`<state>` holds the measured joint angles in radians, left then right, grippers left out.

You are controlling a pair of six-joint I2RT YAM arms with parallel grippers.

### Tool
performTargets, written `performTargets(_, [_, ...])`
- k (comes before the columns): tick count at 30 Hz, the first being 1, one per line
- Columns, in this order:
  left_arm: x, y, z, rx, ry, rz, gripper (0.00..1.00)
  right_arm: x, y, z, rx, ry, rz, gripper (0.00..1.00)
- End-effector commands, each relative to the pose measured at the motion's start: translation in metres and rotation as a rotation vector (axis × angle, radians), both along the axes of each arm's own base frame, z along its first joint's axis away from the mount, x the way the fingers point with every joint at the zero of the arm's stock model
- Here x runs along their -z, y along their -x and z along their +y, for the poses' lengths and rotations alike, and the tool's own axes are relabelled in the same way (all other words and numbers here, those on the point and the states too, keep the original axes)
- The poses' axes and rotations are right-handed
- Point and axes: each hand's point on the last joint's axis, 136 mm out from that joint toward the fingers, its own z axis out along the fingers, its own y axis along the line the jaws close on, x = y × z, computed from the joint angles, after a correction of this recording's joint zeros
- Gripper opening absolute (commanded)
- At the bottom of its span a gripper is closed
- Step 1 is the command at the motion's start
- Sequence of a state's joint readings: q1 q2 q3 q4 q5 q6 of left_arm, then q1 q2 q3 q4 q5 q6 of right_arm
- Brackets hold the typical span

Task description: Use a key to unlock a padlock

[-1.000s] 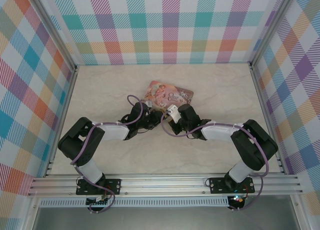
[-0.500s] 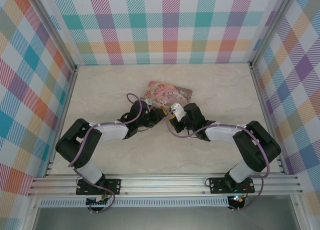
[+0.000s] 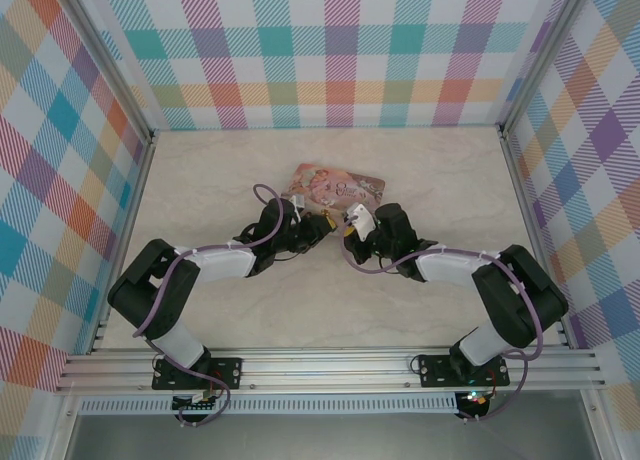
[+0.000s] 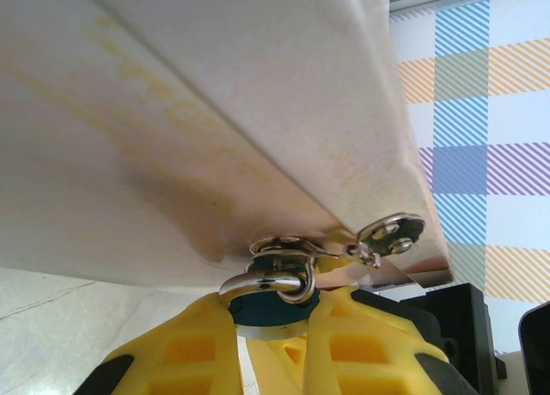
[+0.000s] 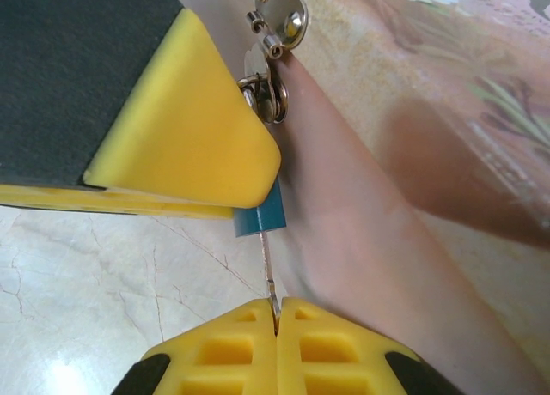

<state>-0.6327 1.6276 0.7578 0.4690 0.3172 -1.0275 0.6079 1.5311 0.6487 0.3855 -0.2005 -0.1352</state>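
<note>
Mostly hidden: padlock (image 4: 258, 311) body, clenched in my left gripper (image 4: 277, 307); shackle (image 4: 279, 275) hooked through the pink tin's (image 3: 337, 187) hasp (image 4: 391, 232).
Key (image 5: 267, 270): thin blade pinched in my clamped right gripper (image 5: 277, 312), tip reaching the padlock's base.
Room: tin wall just beside both.

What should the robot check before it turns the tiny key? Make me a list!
1. Is the left gripper shut on the padlock? Ok, its yellow fingers squeeze the blue body.
2. Is the right gripper shut on the key? Ok, the thin key is pinched between its fingertips.
3. Does the key's tip reach the padlock's blue body? Ok.
4. Is the key pushed all the way in? Cannot tell.
5. Is the shackle hooked through the latch on the tin? Ok.
</note>
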Motion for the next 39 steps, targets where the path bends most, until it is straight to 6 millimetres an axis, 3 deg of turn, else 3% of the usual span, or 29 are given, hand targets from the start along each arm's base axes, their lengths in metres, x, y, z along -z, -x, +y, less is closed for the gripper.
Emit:
performTargets(1, [-0.007,0.032,-0.024,0.163,0.028,0.032,0.0,-0.059,-0.007,0.02,-0.062,-0.135,-0.13,0.06])
performTargets(12, [-0.001,0.032,-0.028,0.186,0.009,0.036,0.0,-0.067,-0.013,0.017,-0.048,-0.133,-0.141,0.06])
performTargets(21, [0.003,0.032,-0.029,0.192,0.008,0.046,0.0,-0.091,-0.02,0.022,-0.056,-0.258,-0.141,0.06])
performTargets(26, [0.004,0.031,-0.032,0.204,0.014,0.049,0.0,-0.093,-0.018,0.028,-0.08,-0.307,-0.114,0.06])
performTargets(29, [0.011,0.03,-0.034,0.205,0.015,0.06,0.0,-0.082,-0.019,0.03,-0.066,-0.317,-0.055,0.05])
performTargets(32, [0.019,0.025,-0.034,0.197,0.006,0.066,0.02,-0.057,-0.018,0.026,-0.025,-0.296,0.02,0.05])
performTargets(37, [0.028,0.016,-0.034,0.185,0.002,0.066,0.13,-0.014,-0.013,0.014,0.051,-0.254,0.121,0.05])
performTargets(39, [0.031,0.013,-0.031,0.173,-0.007,0.064,0.22,0.001,-0.01,0.01,0.077,-0.242,0.156,0.05])
